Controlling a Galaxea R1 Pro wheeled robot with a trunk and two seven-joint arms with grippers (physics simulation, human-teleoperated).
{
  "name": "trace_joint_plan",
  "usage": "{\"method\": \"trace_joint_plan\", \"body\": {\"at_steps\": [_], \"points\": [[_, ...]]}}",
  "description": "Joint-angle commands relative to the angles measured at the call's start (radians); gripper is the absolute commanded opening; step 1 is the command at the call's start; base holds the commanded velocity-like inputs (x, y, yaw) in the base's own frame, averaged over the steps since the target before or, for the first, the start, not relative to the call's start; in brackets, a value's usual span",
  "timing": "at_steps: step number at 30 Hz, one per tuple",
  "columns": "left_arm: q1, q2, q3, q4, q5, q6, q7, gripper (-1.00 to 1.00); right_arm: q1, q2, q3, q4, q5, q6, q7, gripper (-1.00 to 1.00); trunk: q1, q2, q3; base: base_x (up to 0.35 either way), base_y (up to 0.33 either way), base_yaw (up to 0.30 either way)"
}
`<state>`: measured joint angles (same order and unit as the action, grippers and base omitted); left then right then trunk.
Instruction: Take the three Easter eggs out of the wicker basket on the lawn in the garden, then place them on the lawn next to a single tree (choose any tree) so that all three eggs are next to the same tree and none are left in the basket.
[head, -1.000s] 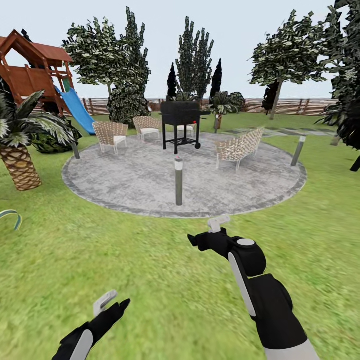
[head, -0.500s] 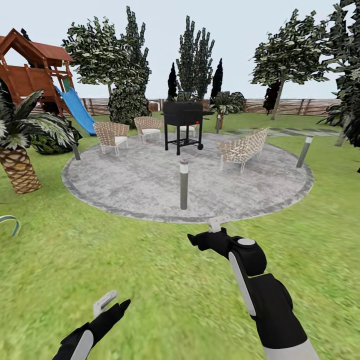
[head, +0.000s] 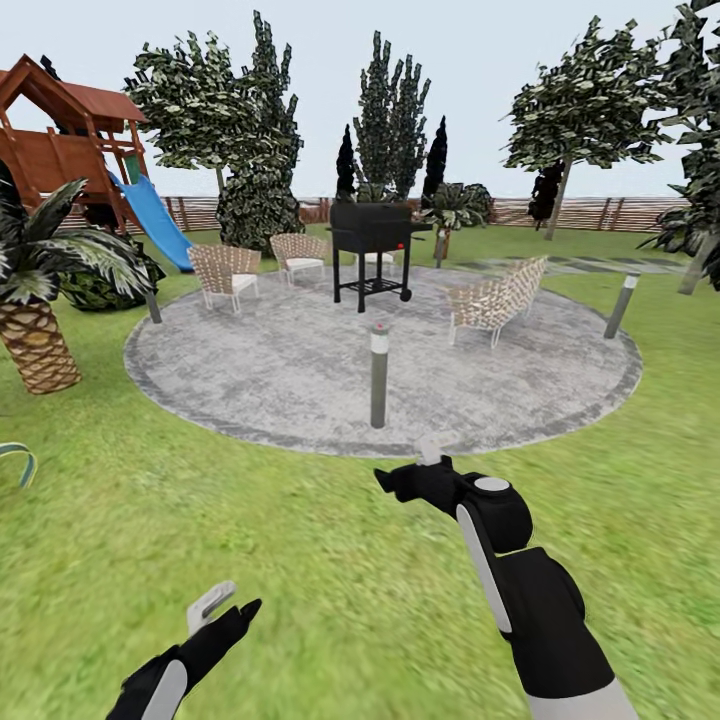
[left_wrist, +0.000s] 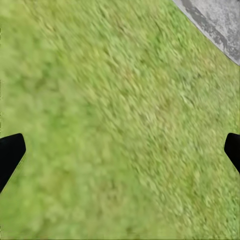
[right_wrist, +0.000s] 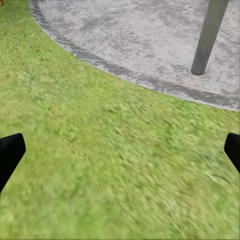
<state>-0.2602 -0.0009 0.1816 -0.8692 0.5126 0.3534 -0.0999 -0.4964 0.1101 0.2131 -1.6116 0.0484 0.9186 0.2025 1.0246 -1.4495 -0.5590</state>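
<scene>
Outdoors, lawn (head: 300, 540), gravel circle (head: 300, 370), black grill (head: 372, 245)

The head view swings leftward, so the bollard (head: 379, 374), grill (head: 372, 250) and gravel circle (head: 300, 360) sit further right than a second ago.

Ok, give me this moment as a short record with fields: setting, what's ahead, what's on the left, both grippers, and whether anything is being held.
setting: green grass lawn, brown slatted wooden fence behind
ahead: grey gravel circle with a black barbecue grill, woven wicker chairs and short grey post lights
left: red-brown wooden playhouse with a blue slide, palm
left gripper: open, above grass
right gripper: open, near the circle's edge
held: nothing
</scene>
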Motion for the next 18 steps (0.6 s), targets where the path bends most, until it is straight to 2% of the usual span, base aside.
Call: {"method": "trace_joint_plan", "body": {"at_steps": [1,18], "points": [[-0.001,0.000,0.003,-0.001,0.007,0.007,-0.003,1.00,-0.001,0.000,0.000,-0.001,0.005,0.005,0.005,1.00,0.000,-0.001,-0.001,0.257,0.186,0.000],[-0.001,0.000,0.003,0.002,0.007,0.008,-0.003,1.00,-0.002,0.002,-0.004,-0.001,0.006,0.005,0.005,1.00,0.000,-0.001,-0.001,0.257,0.186,0.000]]}}
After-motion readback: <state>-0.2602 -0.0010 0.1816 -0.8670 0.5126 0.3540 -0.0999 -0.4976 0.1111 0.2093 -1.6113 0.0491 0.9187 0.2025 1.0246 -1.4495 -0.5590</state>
